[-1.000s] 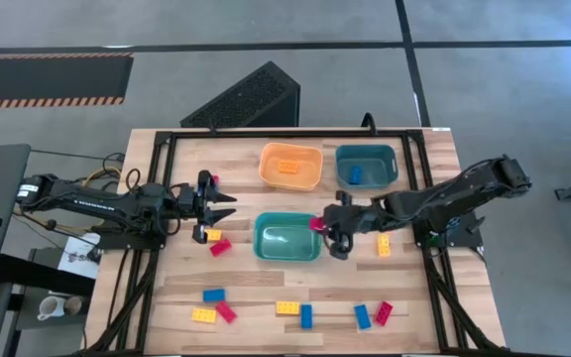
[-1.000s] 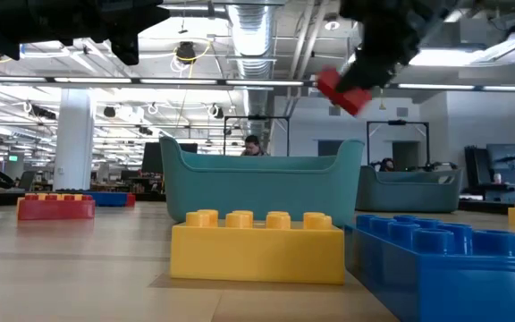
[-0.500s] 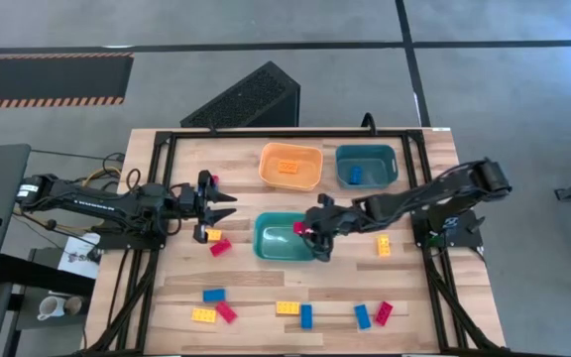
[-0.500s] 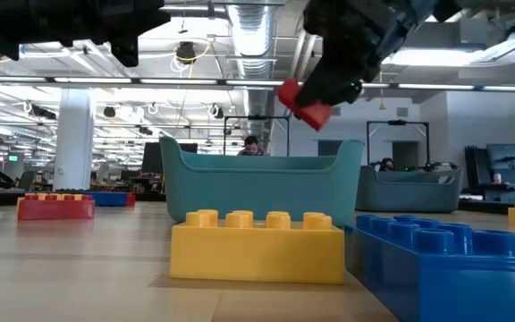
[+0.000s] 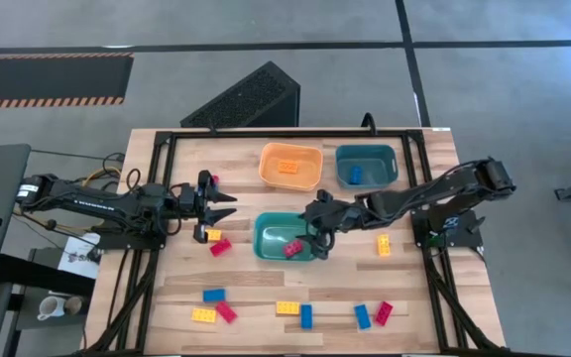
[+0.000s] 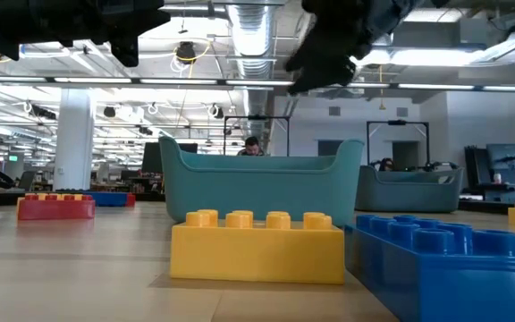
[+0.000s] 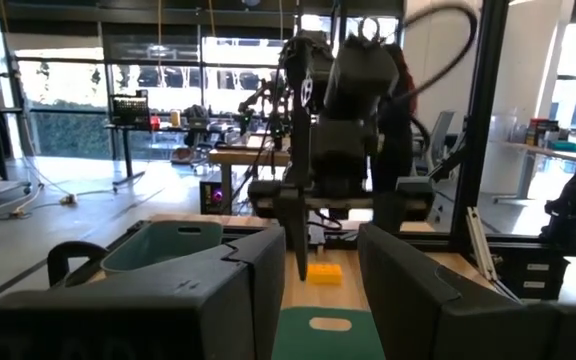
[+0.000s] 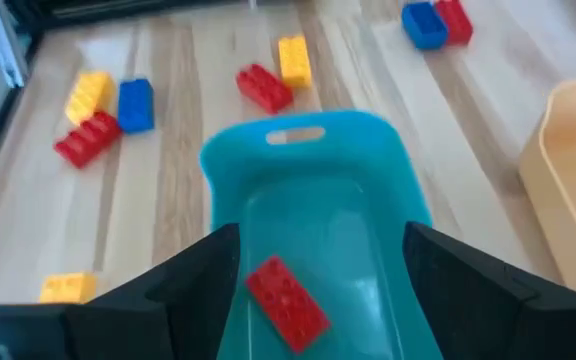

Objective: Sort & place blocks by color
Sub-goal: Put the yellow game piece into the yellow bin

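One red block (image 8: 286, 302) inside teal bin (image 8: 308, 170)

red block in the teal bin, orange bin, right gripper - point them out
red block (image 8: 286, 302), right wrist view, its studded top
orange bin (image 5: 291, 180), high view, its near rim
right gripper (image 5: 317, 241), high view, between its open fingertips

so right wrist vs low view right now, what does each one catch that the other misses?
Right wrist only: the red studded plastic brick lying inside the near teal plastic bin, between the open right gripper fingers. Low view only: the yellow studded brick and blue studded brick up close, the bin's inside hidden by its wall. Both: that teal bin and the right gripper above it.
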Robot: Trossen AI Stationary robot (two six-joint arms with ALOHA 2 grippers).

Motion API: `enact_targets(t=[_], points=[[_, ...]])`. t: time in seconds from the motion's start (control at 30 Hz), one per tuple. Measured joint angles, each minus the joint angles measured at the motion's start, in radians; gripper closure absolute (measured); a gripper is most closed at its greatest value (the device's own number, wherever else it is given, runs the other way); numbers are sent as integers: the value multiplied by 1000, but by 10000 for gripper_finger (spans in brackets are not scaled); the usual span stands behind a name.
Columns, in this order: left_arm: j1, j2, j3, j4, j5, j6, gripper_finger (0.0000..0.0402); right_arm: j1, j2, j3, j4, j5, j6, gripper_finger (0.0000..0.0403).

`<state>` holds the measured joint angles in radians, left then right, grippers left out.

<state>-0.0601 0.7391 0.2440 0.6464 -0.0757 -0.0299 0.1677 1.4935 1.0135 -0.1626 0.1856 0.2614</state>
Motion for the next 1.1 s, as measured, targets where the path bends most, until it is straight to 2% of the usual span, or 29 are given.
enact_targets(t=[0.43,0.6,0.8,1.0,1.1], points=[[0,0,0,4,0,-11,285,9,-32,-3,18,2,1,112],[0,0,0,3,0,-10,285,32,-83,-4,9,4,1,112],[0,0,0,2,0,-10,285,41,-162,-3,-29,83,-20,112],[0,0,0,2,0,-9,285,41,-167,-7,-36,105,-31,112],[0,0,0,3,0,-9,285,35,-164,-58,10,110,-26,112]])
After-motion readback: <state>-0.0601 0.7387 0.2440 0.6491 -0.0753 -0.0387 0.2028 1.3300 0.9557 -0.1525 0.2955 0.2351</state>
